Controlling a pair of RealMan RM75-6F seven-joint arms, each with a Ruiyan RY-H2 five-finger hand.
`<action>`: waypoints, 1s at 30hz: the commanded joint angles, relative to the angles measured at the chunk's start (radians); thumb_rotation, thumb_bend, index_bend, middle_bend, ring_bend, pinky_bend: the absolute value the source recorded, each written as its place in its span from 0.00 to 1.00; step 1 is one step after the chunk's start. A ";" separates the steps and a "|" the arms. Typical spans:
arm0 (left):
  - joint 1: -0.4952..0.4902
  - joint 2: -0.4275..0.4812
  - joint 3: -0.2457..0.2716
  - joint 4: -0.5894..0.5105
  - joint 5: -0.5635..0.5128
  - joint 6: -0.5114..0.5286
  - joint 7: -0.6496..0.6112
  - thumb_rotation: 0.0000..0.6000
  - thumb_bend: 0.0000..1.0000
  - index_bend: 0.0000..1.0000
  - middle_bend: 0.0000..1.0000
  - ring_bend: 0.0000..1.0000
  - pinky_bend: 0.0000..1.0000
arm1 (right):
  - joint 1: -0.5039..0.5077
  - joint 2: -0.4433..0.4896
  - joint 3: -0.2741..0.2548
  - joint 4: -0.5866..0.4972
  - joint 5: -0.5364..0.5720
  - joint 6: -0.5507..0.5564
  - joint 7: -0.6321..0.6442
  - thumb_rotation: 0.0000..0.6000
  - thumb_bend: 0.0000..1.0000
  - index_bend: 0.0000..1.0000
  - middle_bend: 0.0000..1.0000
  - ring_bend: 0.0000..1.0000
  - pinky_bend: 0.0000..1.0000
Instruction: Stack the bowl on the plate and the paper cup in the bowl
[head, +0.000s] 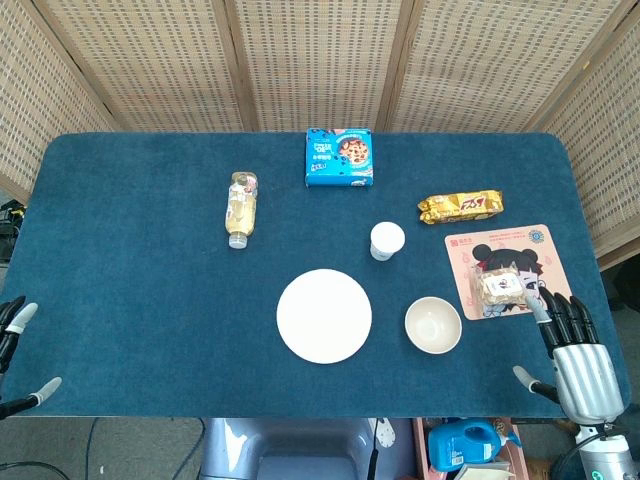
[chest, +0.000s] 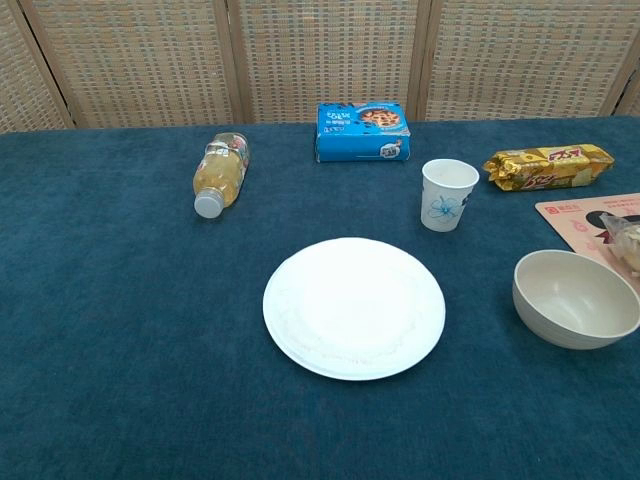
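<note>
A white plate lies flat near the table's front middle. To its right, apart from it, a cream bowl stands upright with nothing in it. Behind the two stands a white paper cup with a blue print, upright. At the front right corner my right hand hangs with fingers stretched and apart, holding nothing, right of the bowl. Of my left hand only spread fingertips show at the front left edge, far from the plate. The chest view shows neither hand.
A juice bottle lies on its side at the back left. A blue cookie box sits at the back middle, a gold snack packet to its right. A pink mat carries a wrapped snack.
</note>
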 joint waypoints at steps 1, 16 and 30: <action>-0.001 0.000 -0.001 0.000 -0.002 -0.003 0.000 1.00 0.00 0.00 0.00 0.00 0.00 | 0.001 -0.001 0.000 0.001 0.001 -0.001 0.001 1.00 0.00 0.00 0.00 0.00 0.00; -0.007 -0.002 -0.009 -0.009 -0.012 -0.014 0.013 1.00 0.00 0.00 0.00 0.00 0.00 | 0.133 -0.095 -0.044 0.137 -0.082 -0.198 0.114 1.00 0.00 0.06 0.00 0.00 0.00; -0.024 0.000 -0.027 -0.022 -0.061 -0.059 0.016 1.00 0.00 0.00 0.00 0.00 0.00 | 0.258 -0.215 -0.039 0.231 -0.041 -0.406 0.052 1.00 0.02 0.19 0.00 0.00 0.00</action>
